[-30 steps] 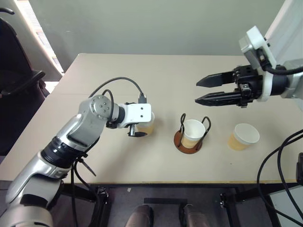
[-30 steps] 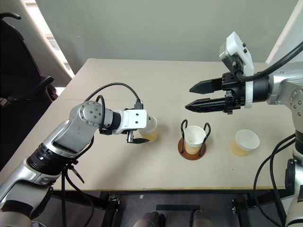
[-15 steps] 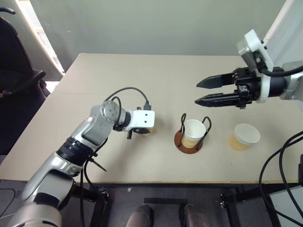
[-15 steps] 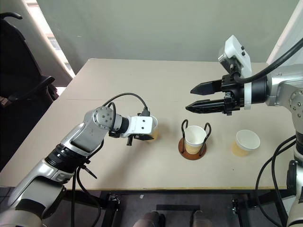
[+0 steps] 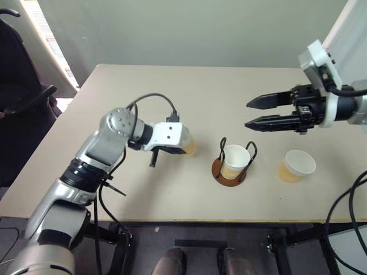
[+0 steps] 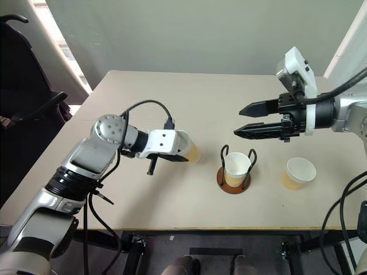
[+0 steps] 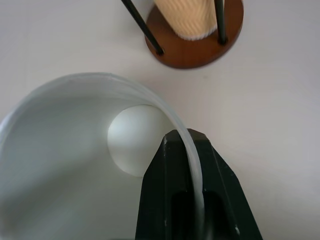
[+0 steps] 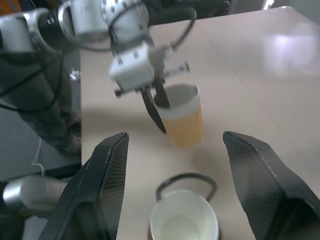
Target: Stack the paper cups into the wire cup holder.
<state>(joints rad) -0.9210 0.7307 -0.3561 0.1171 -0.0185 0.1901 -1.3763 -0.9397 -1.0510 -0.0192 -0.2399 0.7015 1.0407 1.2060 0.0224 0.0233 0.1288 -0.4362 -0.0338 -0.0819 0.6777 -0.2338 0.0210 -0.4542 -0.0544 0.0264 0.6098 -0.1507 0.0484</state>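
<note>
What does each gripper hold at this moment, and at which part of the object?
The left gripper holds a paper cup by its rim, one finger inside and one outside the wall. The right gripper is open and holds nothing.

- Held paper cup (image 6: 191, 152): tan-yellow outside, plain white inside with a white rim.
- Cup in the wire cup holder (image 6: 237, 166): tan-yellow with fine vertical ribbing, white inside.
- Third cup (image 6: 298, 173): the same tan and white.
- Wire cup holder (image 6: 234, 181): reddish-brown disc, black wire loops.
- Left claw (image 7: 187, 200) and right claw (image 6: 248, 120): black fingers, white housings.
- Surface (image 6: 172, 97): pale beige, unpatterned.
</note>
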